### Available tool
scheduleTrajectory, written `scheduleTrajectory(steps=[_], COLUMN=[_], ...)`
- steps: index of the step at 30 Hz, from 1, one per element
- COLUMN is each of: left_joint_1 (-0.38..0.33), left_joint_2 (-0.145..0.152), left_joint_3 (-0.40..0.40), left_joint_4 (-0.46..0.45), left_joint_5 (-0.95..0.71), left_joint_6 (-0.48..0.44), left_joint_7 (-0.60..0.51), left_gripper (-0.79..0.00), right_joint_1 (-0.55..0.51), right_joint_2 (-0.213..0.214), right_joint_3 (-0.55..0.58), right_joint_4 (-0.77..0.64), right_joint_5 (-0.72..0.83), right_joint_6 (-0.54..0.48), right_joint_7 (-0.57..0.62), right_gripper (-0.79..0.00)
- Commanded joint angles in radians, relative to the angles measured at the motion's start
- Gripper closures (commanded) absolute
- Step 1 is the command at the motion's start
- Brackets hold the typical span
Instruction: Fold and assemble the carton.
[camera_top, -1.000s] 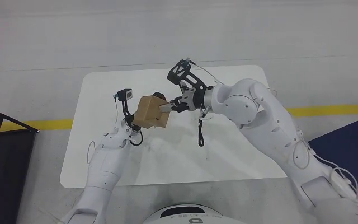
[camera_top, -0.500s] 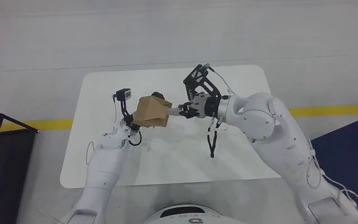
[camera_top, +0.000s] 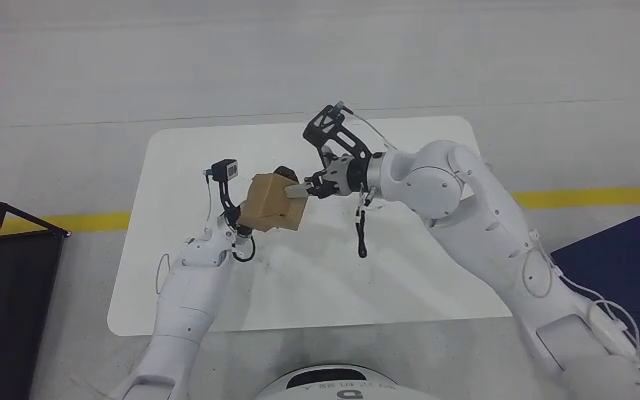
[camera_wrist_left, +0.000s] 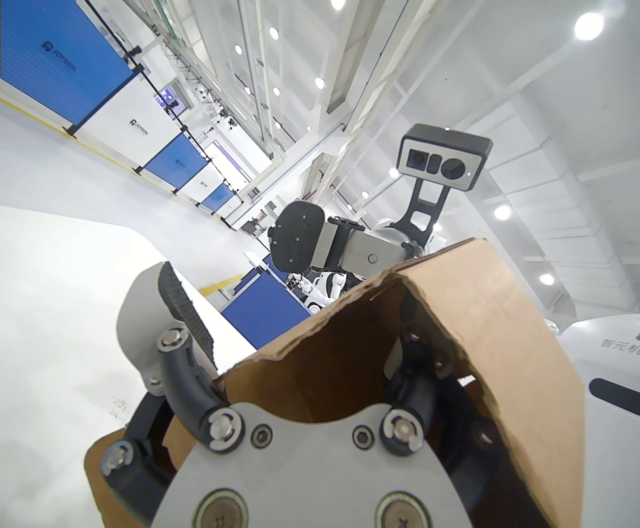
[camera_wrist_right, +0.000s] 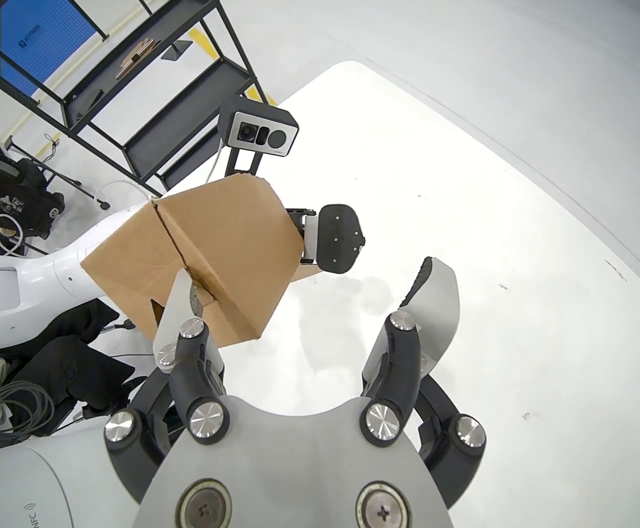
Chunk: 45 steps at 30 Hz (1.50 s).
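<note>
**Carton half assembled, right finger on the flap seam**

The carton (camera_top: 272, 200) is brown cardboard. It is up in the air with the white table (camera_top: 400, 270) below it and not touching it.

The left gripper (camera_wrist_left: 287, 325) is under the carton with its fingers spread wide. One finger (camera_wrist_left: 415, 360) is inside the carton's open mouth. The other (camera_wrist_left: 150, 310) is outside the wall, with its pad bare. It doesn't look like a pinch. My guess is the carton sits over the inner finger.

The right gripper (camera_wrist_right: 305, 280) is at the carton's opposite side and is also spread wide, holding nothing. One of its fingers (camera_wrist_right: 175, 305) lies on the carton where two panels meet at a seam. The other (camera_wrist_right: 440, 295) is well apart from the carton, over bare table.

Progress, as a judgement:
- **Done:** the carton is already popped into a box shape, not flat. On the side facing the right wrist view, two flaps are folded in and meet at a creased seam, so that end looks roughly closed.
- **Left:** the end facing the left wrist view is open, with raw edges and the interior visible. Its flaps need folding shut. Can't tell whether the seam flaps are locked or just pushed in.

Call it about midway.
</note>
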Motion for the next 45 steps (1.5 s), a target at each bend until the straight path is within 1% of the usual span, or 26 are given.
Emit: scheduleTrajectory(steps=[1, 10, 15, 21, 34, 40, 45], left_joint_1=[0.000, -0.001, -0.001, -0.002, 0.003, 0.004, 0.003], left_joint_2=[0.000, -0.005, -0.006, -0.007, -0.008, -0.008, -0.007], left_joint_3=[-0.001, 0.004, 0.002, 0.004, 0.004, 0.003, -0.002], left_joint_4=[0.000, 0.002, 0.004, 0.005, -0.006, -0.008, -0.004], left_joint_5=[0.000, 0.007, 0.010, 0.012, 0.014, 0.014, 0.015], left_joint_6=[0.000, 0.000, 0.000, 0.000, 0.000, 0.000, 0.000], left_joint_7=[0.001, 0.001, 0.001, 0.000, 0.000, 0.000, 0.000], left_gripper=[-0.785, -0.785, -0.785, -0.785, -0.785, -0.785, -0.785], right_joint_1=[0.011, 0.035, 0.028, 0.023, 0.052, 0.035, -0.026], right_joint_2=[-0.004, -0.015, -0.014, -0.017, -0.035, -0.033, -0.018], right_joint_3=[-0.008, -0.034, -0.037, -0.055, -0.092, -0.068, -0.007], right_joint_4=[0.010, 0.019, -0.006, -0.049, -0.012, -0.038, -0.108], right_joint_5=[0.000, -0.017, -0.065, -0.105, -0.146, -0.143, -0.133], right_joint_6=[0.002, 0.019, 0.034, 0.024, 0.043, 0.043, 0.032], right_joint_7=[-0.002, -0.002, 0.001, -0.001, -0.001, -0.008, -0.013], right_gripper=[-0.699, -0.705, -0.714, -0.717, -0.683, -0.693, -0.702])
